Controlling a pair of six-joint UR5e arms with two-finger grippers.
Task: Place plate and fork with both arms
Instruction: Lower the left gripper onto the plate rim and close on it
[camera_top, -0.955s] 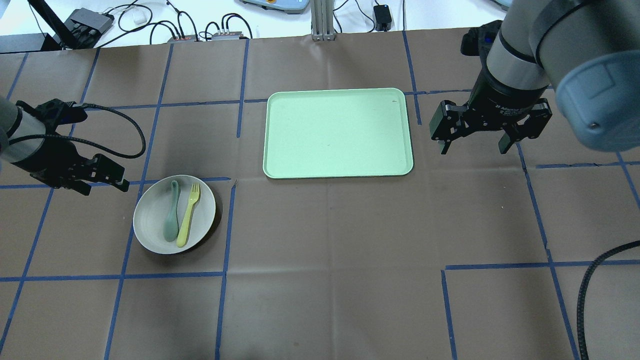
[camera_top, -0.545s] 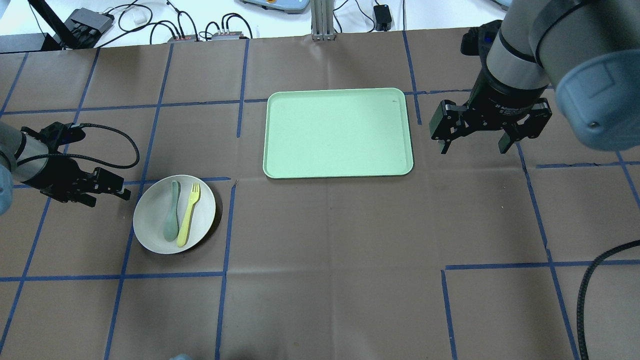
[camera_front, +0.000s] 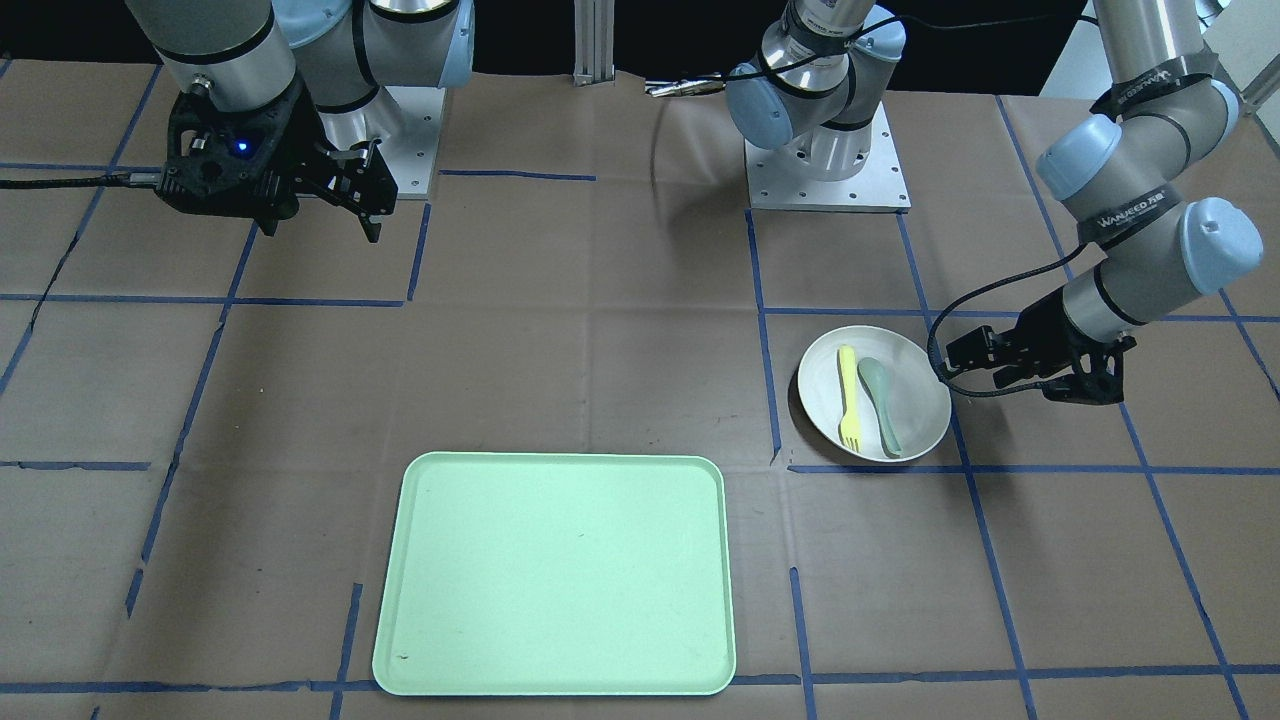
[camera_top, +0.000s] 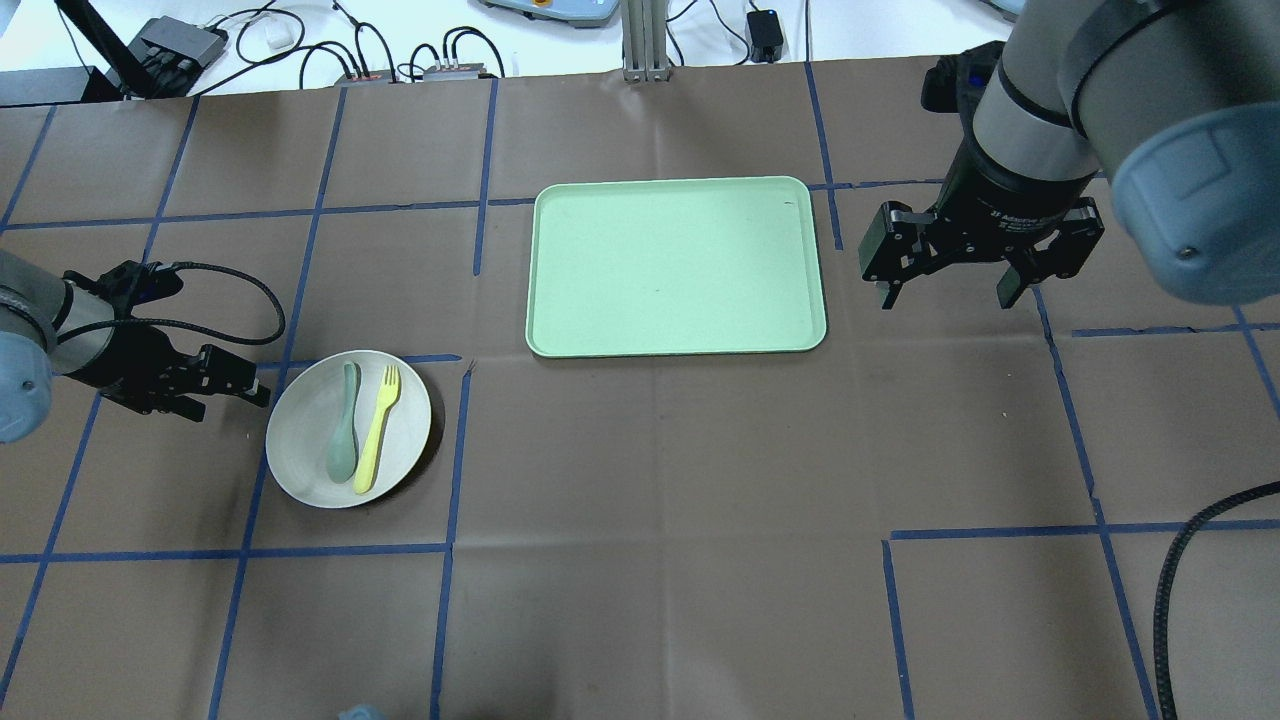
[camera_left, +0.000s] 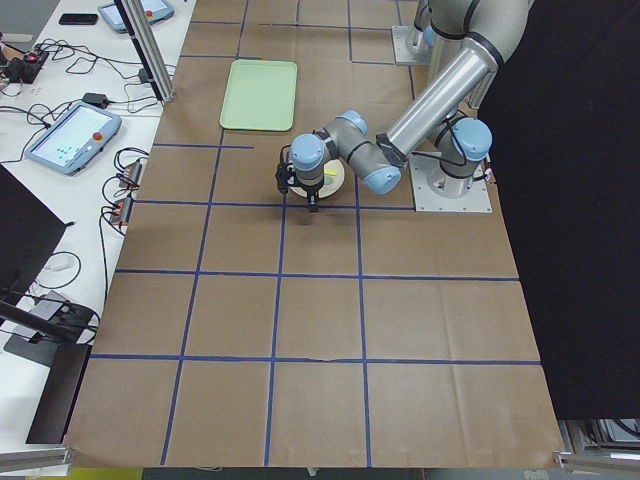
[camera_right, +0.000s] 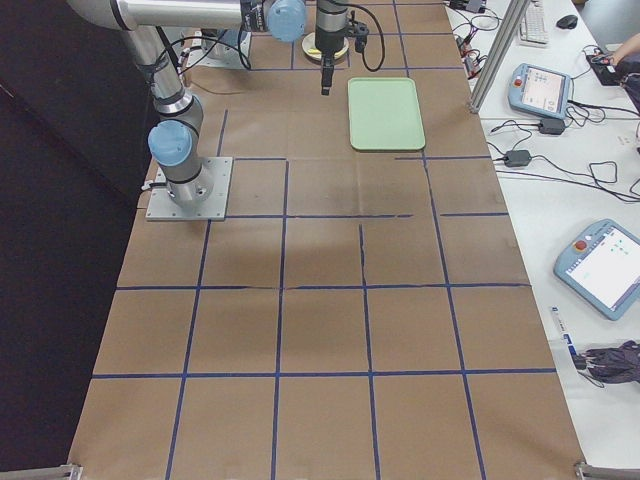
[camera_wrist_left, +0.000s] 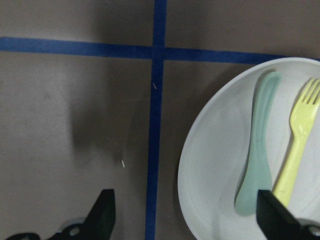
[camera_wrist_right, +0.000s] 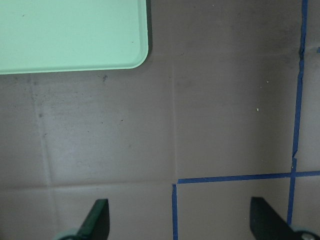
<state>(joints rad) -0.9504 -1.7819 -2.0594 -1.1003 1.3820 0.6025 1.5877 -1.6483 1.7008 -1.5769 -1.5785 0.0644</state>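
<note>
The off-white plate (camera_top: 310, 455) sits on the brown table at the left, with the pale-yellow fork (camera_top: 377, 428) and a grey-green spoon (camera_top: 343, 436) lying in it side by side. It also shows in the front view (camera_front: 915, 395) and the left wrist view (camera_wrist_left: 210, 165), with the fork (camera_wrist_left: 297, 145) at the right in the latter. My left gripper (camera_top: 235, 390) is open, low, just left of the plate's rim. My right gripper (camera_top: 945, 285) is open and empty, hanging right of the pale green tray (camera_top: 675, 265).
The tray (camera_front: 555, 575) lies at the middle of the table with nothing on it. Blue tape lines cross the brown cover. Cables and boxes (camera_top: 180, 40) lie beyond the far edge. A black cable (camera_top: 1190, 560) hangs at the right.
My left gripper has moved down and right, closer to the plate's left rim. The right arm, plate, fork and spoon have not moved.
</note>
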